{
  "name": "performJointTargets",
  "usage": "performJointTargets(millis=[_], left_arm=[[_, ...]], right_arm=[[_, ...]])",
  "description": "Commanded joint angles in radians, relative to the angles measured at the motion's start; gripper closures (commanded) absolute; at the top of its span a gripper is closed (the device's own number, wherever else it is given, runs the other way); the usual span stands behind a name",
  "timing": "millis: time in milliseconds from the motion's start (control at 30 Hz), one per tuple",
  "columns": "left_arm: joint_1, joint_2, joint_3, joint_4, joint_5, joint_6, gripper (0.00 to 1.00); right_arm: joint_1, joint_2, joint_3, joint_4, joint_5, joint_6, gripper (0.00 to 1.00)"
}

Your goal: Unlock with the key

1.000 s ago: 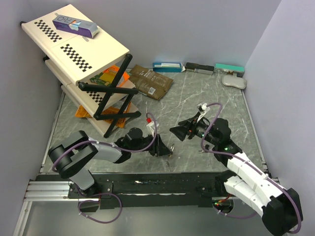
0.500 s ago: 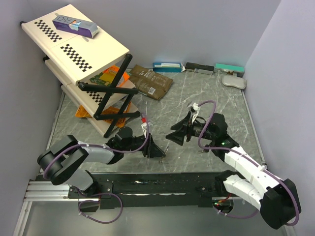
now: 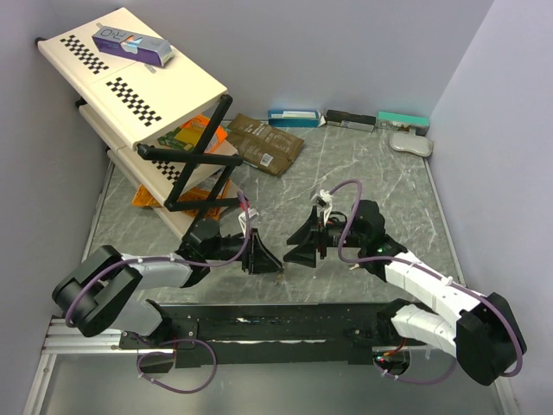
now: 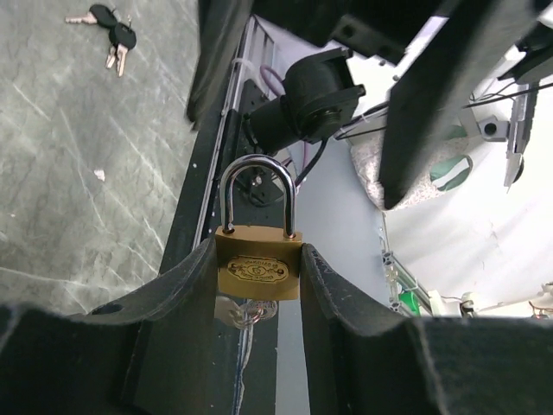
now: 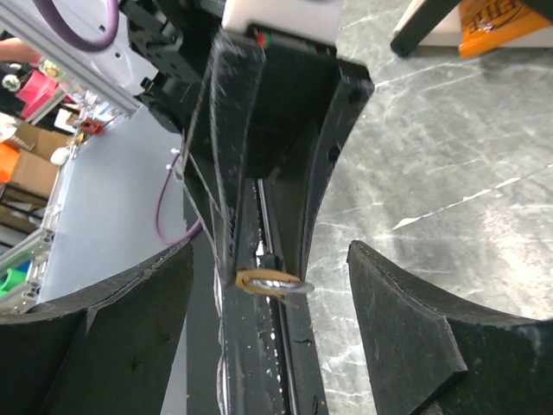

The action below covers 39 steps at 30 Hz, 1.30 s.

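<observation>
The work surface is a grey table (image 3: 371,169) with a smooth, white-veined marble pattern. At its far left stands a folding rack (image 3: 186,82) of cream panels printed with black checker strips, carried on black crossed legs; a purple-and-white carton (image 3: 134,41) lies on the top panel. A flat brown pouch (image 3: 263,143) rests beside the rack, and slim boxes (image 3: 294,117) line the far edge. Both arms reach toward the table's near centre, tips facing each other. The left gripper (image 3: 262,258) is clenched on the padlock (image 4: 257,264), its matte black fingers (image 4: 181,294) pressed against both sides of the rectangular brass body. That body bears an embossed oval emblem, and its polished steel U-shaped shackle sits seated and points away from the wrist. The right gripper (image 3: 304,244) is released, its broad curved fingers (image 5: 112,303) spread wide just beside the lock and touching nothing. From the right wrist, the left fingers cover most of the padlock, leaving only a brass end and the steel shackle visible. Two black-headed keys (image 4: 111,33) lie on the marble, well apart from the padlock.
</observation>
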Motion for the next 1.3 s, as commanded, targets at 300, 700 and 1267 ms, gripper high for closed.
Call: performJointTargets(millis=[300, 700, 1267], left_arm=[[0.043, -0.042, -0.042, 0.208, 0.047, -0.106, 0.99], [0.049, -0.030, -0.064, 0.262, 0.019, -0.137, 0.99], [0.047, -0.143, -0.041, -0.068, -0.101, 0.041, 0.99]], right_arm=[[0.044, 0.037, -0.034, 0.210, -0.062, 0.076, 0.30], [0.055, 0.048, -0.046, 0.235, -0.069, 0.093, 0.46], [0.055, 0.059, -0.051, 0.229, -0.007, 0.105, 0.66]])
